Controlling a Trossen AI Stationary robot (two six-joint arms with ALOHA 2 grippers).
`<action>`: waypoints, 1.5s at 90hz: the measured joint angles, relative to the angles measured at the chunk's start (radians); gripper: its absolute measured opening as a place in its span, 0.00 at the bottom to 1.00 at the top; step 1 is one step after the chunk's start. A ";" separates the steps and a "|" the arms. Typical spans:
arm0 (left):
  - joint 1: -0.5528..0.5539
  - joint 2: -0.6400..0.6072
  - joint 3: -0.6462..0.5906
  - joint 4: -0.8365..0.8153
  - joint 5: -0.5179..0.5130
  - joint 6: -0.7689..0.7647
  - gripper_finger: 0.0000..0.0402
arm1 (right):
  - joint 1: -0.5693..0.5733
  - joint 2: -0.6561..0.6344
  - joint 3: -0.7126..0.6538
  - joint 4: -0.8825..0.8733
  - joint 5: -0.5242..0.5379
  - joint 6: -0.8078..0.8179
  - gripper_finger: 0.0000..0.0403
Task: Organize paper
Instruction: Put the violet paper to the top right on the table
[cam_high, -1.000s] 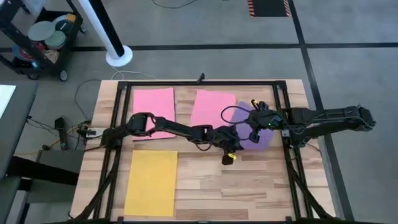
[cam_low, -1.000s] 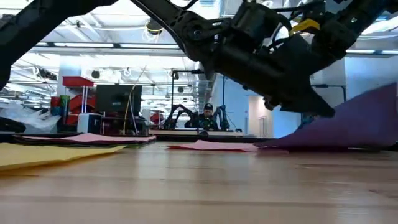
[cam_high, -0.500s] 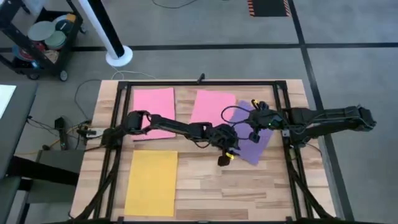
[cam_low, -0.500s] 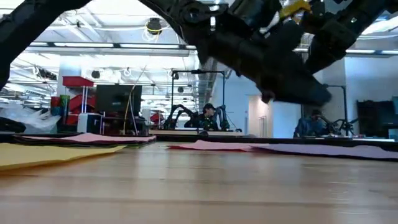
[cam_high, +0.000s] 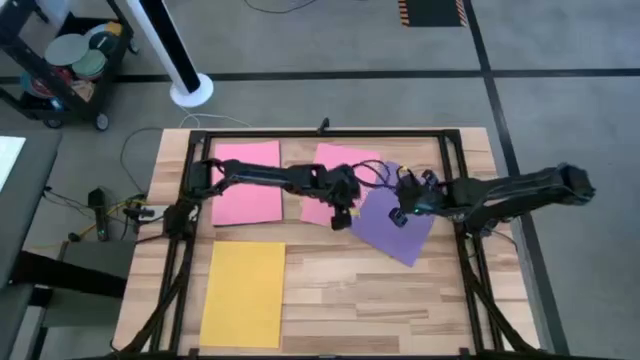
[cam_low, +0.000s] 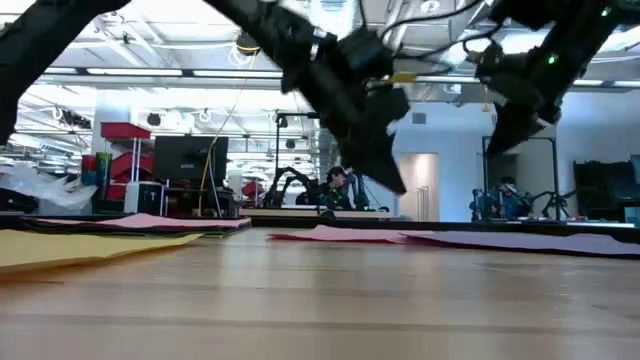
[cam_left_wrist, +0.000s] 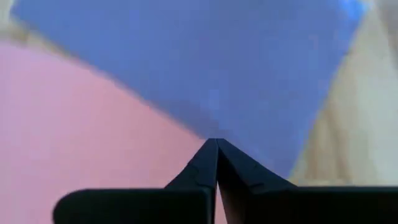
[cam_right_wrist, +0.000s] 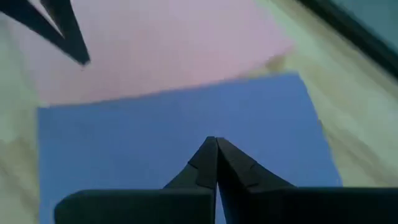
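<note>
We see the purple sheet (cam_high: 393, 224) lying flat right of the tabletop (cam_high: 330, 290) centre, skewed, its long axis running from 1 to 7 o'clock and overlapping a pink sheet (cam_high: 335, 182) at 10 o'clock. The left gripper (cam_high: 340, 219) and right gripper (cam_high: 402, 214) hang above it, fingers pressed together and empty.
</note>
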 joint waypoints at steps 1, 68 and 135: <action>0.005 0.000 -0.010 0.013 0.006 -0.008 0.00 | 0.002 0.008 0.000 -0.004 0.002 0.017 0.00; 0.119 -0.001 -0.304 0.382 0.005 -0.226 0.00 | 0.005 0.255 -0.220 0.245 -0.013 0.440 0.00; 0.182 -0.197 -0.593 0.578 -0.016 -0.278 0.00 | -0.143 0.272 -0.219 0.273 -0.093 -0.007 0.00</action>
